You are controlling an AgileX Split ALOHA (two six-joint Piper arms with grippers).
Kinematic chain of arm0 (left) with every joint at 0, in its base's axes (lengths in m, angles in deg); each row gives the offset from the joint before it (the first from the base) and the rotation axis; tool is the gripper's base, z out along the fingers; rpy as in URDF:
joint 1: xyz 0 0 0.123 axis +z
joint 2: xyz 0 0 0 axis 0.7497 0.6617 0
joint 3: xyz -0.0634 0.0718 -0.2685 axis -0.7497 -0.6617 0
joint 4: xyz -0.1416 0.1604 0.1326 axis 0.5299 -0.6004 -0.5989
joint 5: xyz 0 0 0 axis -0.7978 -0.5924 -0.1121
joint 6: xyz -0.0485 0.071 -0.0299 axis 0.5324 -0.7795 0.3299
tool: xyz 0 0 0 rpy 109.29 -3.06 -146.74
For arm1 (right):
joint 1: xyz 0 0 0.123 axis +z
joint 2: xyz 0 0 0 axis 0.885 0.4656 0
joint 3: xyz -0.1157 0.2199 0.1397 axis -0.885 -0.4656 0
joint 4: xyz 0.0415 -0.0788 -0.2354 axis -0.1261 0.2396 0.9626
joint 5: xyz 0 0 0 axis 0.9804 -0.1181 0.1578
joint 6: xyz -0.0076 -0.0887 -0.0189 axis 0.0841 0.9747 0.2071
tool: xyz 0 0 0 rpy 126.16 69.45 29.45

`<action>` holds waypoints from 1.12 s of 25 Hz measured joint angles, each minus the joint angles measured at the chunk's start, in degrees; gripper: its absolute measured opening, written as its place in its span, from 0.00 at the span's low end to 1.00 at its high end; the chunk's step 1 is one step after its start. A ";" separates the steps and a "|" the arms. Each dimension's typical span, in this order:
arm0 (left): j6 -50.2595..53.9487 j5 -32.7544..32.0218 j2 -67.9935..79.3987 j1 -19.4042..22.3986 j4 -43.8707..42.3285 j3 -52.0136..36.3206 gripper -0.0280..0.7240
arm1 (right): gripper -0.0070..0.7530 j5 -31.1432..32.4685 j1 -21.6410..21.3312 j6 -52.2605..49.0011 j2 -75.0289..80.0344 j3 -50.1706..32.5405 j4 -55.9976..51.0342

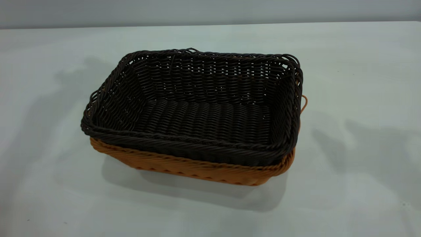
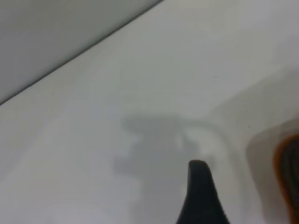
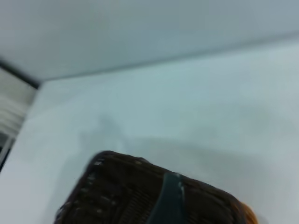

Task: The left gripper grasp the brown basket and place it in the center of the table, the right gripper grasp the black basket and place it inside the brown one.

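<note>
Two baskets are seen nested at the centre of the exterior frame: the black basket (image 1: 204,108) is seated inside the brown basket (image 1: 194,168), whose orange-tan rim and lower wall are exposed only along the lower edge, with a small loop showing at the right end. Both are carried by the white surface (image 1: 355,184), slightly left of the frame's middle, and soft shadows are cast to either side.

Neither arm is shown in the exterior frame. In the left wrist view, a single dark fingertip of the left gripper (image 2: 200,196) is seen above the bare surface (image 2: 154,74), clear of the brown basket's rim (image 2: 280,172) at the frame's right edge; nothing is held, though how far the jaws are parted cannot be told. In the right wrist view, one dark finger of the right gripper (image 3: 168,200) is seen in front of the black basket (image 3: 117,191); its opening cannot be told either.
</note>
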 joint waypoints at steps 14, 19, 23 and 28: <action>13.46 -10.12 -21.14 0.00 0.05 -2.70 0.65 | 0.78 19.61 -0.11 -33.79 -40.33 4.08 42.98; 14.74 -10.11 -30.11 0.00 0.05 -14.82 0.65 | 0.78 22.94 -0.11 -41.24 -50.01 4.08 51.50; 15.20 -10.11 -38.42 0.00 0.05 -26.43 0.65 | 0.78 27.91 -0.11 -43.96 -54.44 4.08 53.98; 15.95 -9.85 -51.08 0.00 0.05 -39.77 0.65 | 0.78 33.16 -0.11 -46.38 -58.71 3.84 56.89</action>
